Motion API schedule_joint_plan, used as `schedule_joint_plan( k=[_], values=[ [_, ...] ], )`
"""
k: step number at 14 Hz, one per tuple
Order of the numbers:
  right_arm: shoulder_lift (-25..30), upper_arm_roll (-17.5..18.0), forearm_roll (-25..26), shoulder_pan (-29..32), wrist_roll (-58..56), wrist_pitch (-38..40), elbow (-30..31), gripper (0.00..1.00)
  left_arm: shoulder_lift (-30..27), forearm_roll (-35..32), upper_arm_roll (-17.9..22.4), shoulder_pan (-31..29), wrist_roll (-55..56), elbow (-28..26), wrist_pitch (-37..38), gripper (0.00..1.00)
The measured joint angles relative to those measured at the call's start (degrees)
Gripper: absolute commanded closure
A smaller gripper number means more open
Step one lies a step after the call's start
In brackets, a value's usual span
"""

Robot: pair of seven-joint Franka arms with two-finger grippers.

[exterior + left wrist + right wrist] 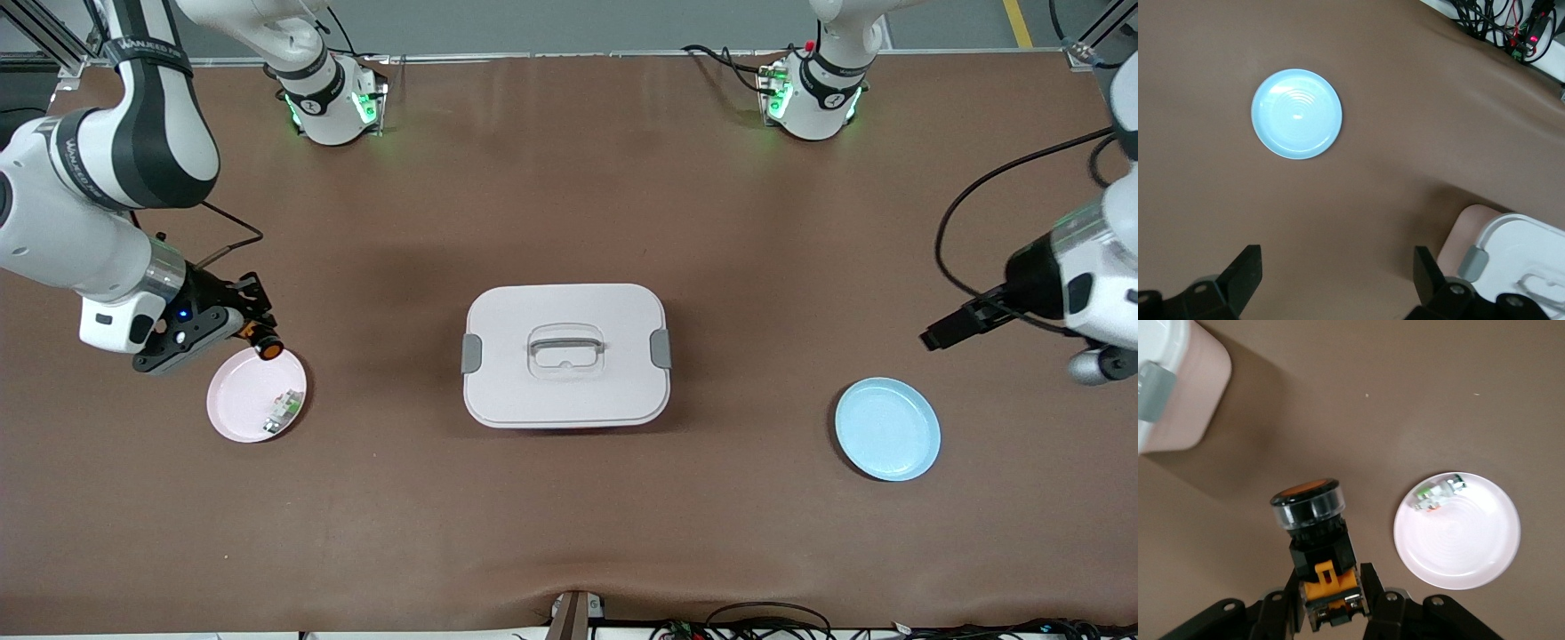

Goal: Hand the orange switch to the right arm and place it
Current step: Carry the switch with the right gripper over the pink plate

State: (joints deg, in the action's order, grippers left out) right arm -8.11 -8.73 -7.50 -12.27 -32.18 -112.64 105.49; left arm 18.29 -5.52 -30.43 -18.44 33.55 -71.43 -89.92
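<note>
My right gripper (pixel 253 331) is shut on the orange switch (pixel 268 347), a black stubby cylinder with an orange button face, and holds it in the air over the pink plate's (pixel 236 400) rim toward the robots. In the right wrist view the switch (pixel 1313 520) sits between the fingers (pixel 1371 590) by its orange square end, with the pink plate (pixel 1471 547) beside it. My left gripper (pixel 933 338) is open and empty, in the air at the left arm's end of the table, above the blue plate (pixel 887 429). The blue plate also shows in the left wrist view (pixel 1297 114).
A small white-and-green part (pixel 282 412) lies in the pink plate, also seen in the right wrist view (pixel 1439 493). A white lidded box (pixel 565 356) with grey latches and a handle stands at the table's middle. Cables run along the front edge.
</note>
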Motion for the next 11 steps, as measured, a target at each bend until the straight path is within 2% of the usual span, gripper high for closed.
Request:
schedule_joint_plan(
  k=[5,7,8,11],
  values=[
    [-2.3,0.0,1.9,4.2,-15.0,-3.5,-0.1,1.0,-3.2,0.0,0.0,-3.9,-8.9,0.0,3.1,0.0],
    [-3.9,0.0,2.2,6.1,-20.9,-5.5,-0.1,1.0,-4.8,0.0,2.1,-3.1,-11.9,-0.5,3.4,0.0],
    [-4.7,0.0,2.5,6.8,-23.4,-6.6,-0.1,1.0,-5.9,0.0,5.3,-1.2,-14.0,-1.1,3.6,0.0],
    [-6.9,0.0,3.5,8.1,-29.0,-9.6,-0.1,1.0,-9.7,0.4,18.6,9.1,-18.3,-4.1,3.7,0.0]
  ],
)
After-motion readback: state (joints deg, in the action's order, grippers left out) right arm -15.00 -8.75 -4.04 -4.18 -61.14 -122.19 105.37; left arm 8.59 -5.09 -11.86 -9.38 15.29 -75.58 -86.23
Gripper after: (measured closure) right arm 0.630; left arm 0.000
